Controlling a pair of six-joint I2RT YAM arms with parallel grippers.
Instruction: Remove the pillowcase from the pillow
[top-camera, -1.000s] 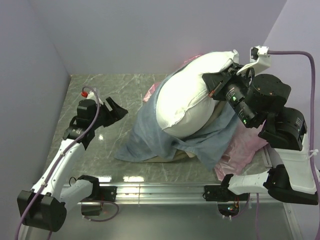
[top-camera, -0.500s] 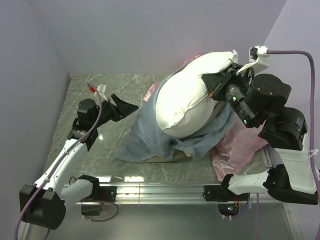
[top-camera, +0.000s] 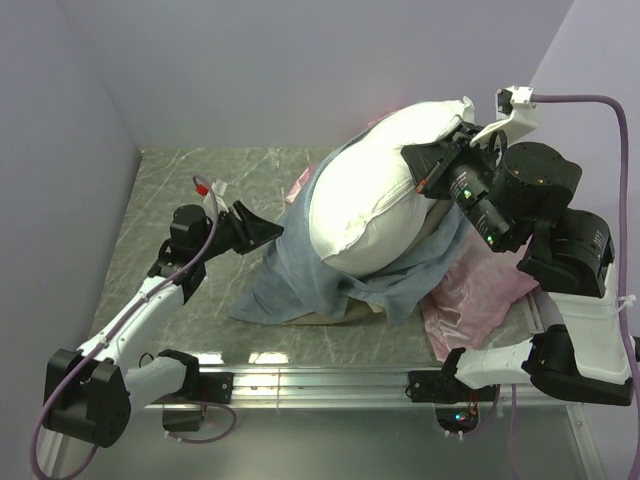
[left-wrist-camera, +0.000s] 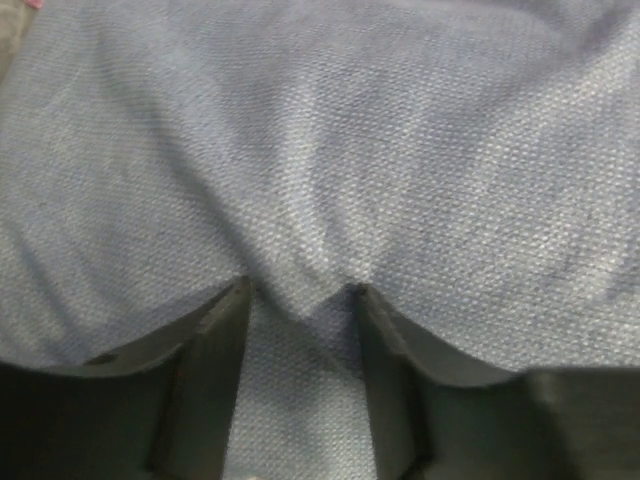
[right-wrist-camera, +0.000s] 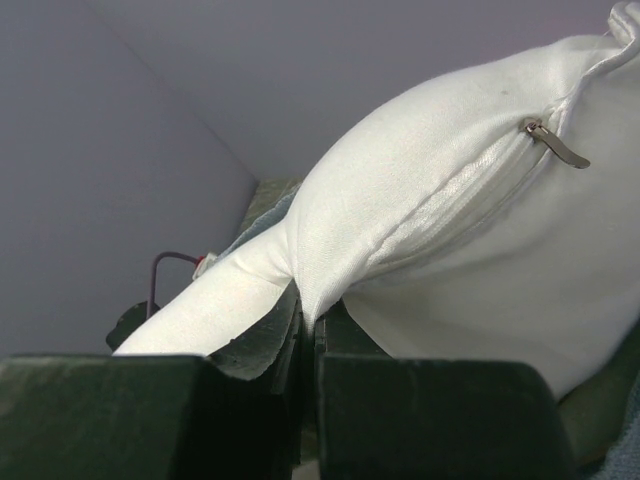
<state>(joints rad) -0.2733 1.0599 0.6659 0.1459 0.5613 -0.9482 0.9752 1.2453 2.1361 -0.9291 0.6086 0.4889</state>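
The white pillow (top-camera: 385, 185) is lifted off the table, its lower end still inside the grey-blue pillowcase (top-camera: 295, 265), which hangs and spreads on the table. My right gripper (top-camera: 425, 170) is shut on a pinch of the pillow's white fabric (right-wrist-camera: 310, 290) near its zip (right-wrist-camera: 550, 142). My left gripper (top-camera: 268, 232) is open, its fingertips pressed against the pillowcase's left side; the cloth (left-wrist-camera: 320, 150) fills the left wrist view and bulges between the jaws.
A shiny pink rose-patterned cover (top-camera: 480, 290) lies under and to the right of the pillowcase. Lilac walls close in the back, left and right. A metal rail (top-camera: 320, 382) runs along the near edge.
My left gripper has moved right across the table until its fingertips touch the pillowcase. The right gripper holds the pillow almost still.
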